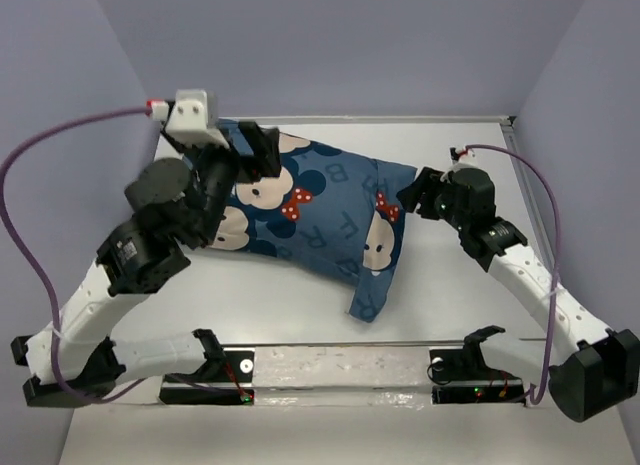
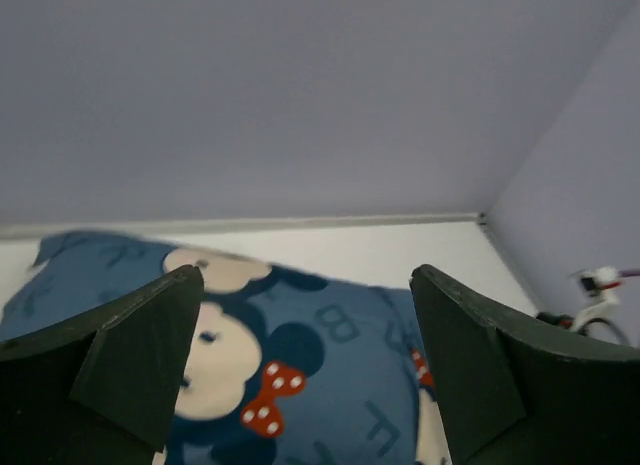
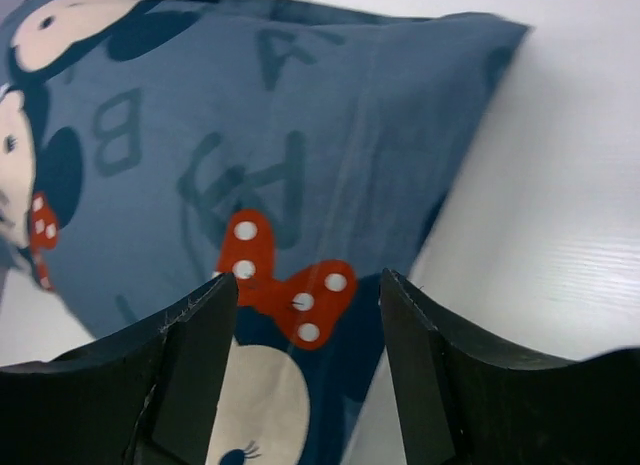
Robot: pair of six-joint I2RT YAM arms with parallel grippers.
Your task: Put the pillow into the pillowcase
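The left claw [image 1: 262, 148] is held above the far left end of the pillowcase [image 1: 320, 215]. Its fingers [image 2: 150, 345] are seen set wide apart, with nothing caught between them. The pillowcase is laid plump and slantwise on the white surface [image 1: 450, 315], between the two arms. The pillow is hidden inside the pillowcase. The right claw [image 1: 413, 197] is placed at the pillowcase's right corner. Its fingers are spread apart over a red dotted bow [image 3: 300, 295], and nothing is gripped.
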